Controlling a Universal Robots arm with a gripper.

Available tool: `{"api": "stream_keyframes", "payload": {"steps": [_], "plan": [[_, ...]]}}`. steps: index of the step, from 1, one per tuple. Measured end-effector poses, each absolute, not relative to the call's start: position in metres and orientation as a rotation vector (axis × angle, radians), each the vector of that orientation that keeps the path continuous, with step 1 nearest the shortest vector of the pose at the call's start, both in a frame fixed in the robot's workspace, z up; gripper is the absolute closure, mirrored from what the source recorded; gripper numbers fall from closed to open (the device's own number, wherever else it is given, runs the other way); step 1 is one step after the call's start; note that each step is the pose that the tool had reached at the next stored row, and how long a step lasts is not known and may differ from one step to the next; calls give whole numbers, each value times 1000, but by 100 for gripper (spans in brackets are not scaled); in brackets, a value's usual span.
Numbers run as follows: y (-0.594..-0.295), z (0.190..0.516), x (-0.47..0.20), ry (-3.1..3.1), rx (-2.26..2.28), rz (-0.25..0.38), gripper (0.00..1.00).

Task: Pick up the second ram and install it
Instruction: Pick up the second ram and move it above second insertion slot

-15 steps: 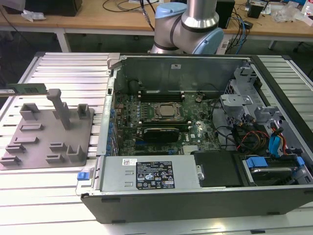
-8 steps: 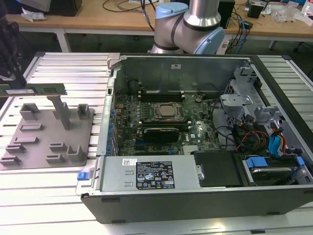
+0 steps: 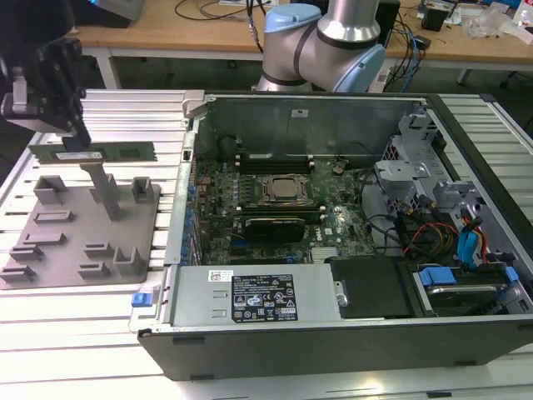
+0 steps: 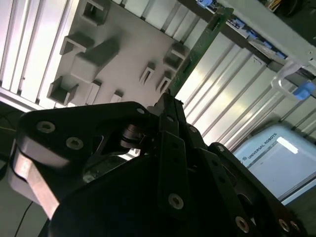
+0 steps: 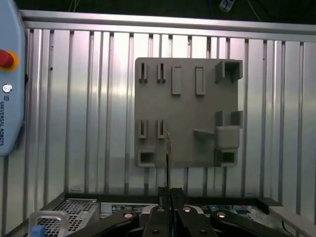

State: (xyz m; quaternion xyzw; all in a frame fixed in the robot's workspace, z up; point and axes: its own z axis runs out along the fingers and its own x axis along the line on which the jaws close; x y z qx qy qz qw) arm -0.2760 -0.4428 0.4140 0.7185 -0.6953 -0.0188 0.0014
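Observation:
The second ram (image 3: 100,153) is a long green stick with dark chips, held level over the grey holder plate (image 3: 83,229) at the exterior view's left. My gripper (image 3: 75,140) is shut on its left part, just above the plate's tall post (image 3: 102,185); whether the stick still touches the post I cannot tell. In the second wrist view the ram (image 4: 200,47) runs out from between the black fingers (image 4: 170,111) over the plate (image 4: 128,54). In the first wrist view the ram (image 5: 169,153) shows edge-on above the plate (image 5: 187,106), with the gripper (image 5: 171,193) closed on it.
An open computer case (image 3: 191,167) lies to the exterior view's right of the plate, with the motherboard (image 3: 275,200), processor socket (image 3: 286,188) and power supply (image 3: 258,296) inside. Cables and drive bays (image 3: 450,225) fill its right end. A teach pendant (image 5: 10,84) lies on the ribbed table.

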Motion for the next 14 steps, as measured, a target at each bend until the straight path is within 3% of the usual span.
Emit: {"api": "stream_keyframes", "payload": {"steps": [14], "plan": [[-443, 414, -186, -2182, 2255, -59, 91]]}}
